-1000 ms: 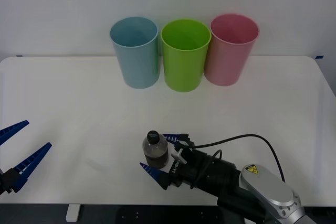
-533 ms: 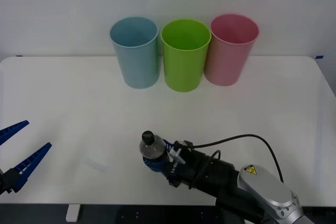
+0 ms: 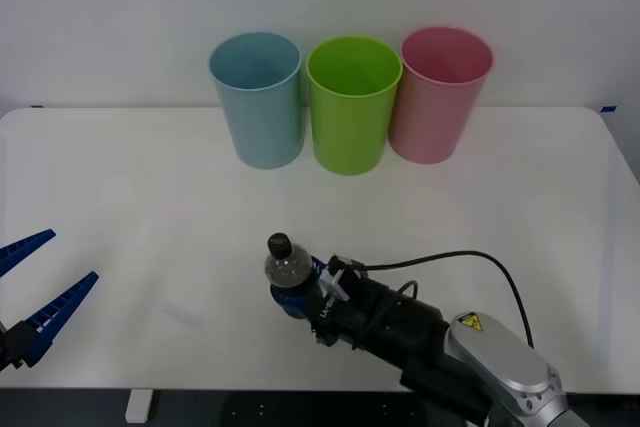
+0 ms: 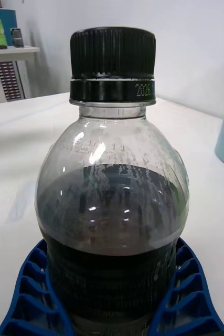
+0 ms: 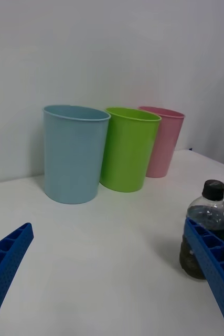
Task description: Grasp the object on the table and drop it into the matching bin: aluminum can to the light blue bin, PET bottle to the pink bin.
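The PET bottle (image 3: 283, 267), small and clear with a black cap and a dark lower half, is near the front edge of the white table (image 3: 120, 197). My right gripper (image 3: 296, 299) is shut on the bottle's lower body. In the right wrist view the blue fingers (image 4: 188, 294) hug both sides of the bottle (image 4: 112, 173). The bottle leans slightly left; I cannot tell whether its base touches the table. The pink bin (image 3: 440, 97) stands at the back right of the row and the light blue bin (image 3: 257, 97) at the left. My left gripper (image 3: 35, 292) waits open at the table's left front.
A lime green bin (image 3: 352, 107) stands between the two bins, all three close together along the back wall. The left wrist view shows the row of bins (image 5: 127, 147) and the bottle (image 5: 206, 215) to their right. A black cable (image 3: 450, 259) loops over my right arm.
My right gripper closed on the bottle. The bottle has since shifted up and to the left in the front view. The left arm has stayed put.
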